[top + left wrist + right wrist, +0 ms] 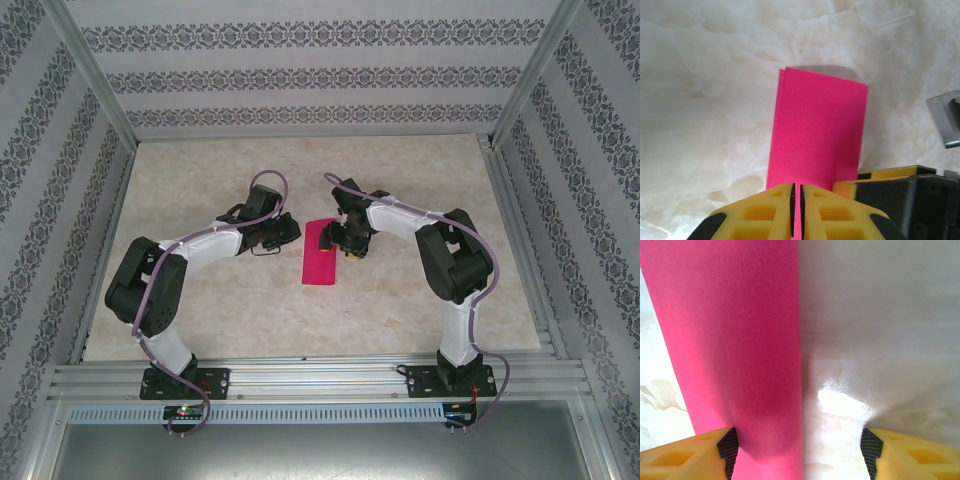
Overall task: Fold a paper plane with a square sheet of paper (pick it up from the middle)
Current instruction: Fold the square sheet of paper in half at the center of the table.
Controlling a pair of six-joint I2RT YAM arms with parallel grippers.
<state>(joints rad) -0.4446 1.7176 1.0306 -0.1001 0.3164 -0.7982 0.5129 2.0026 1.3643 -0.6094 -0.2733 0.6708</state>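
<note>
Left claw (796,195) all but closed beside halved square sheet of paper (817,130), right claw (799,445) open astride its edge: seemingly creasing; next, careful corner folds.

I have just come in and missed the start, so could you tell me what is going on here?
Two robot arms are folding a paper plane. The square sheet of paper lies on the table, folded in half into a narrow pink rectangle, with no pointed folds yet. The left gripper hovers just off the sheet's left long edge, jaws almost closed; it does not pinch the paper. The right gripper is open, and one edge of the sheet runs between its fingers.
</note>
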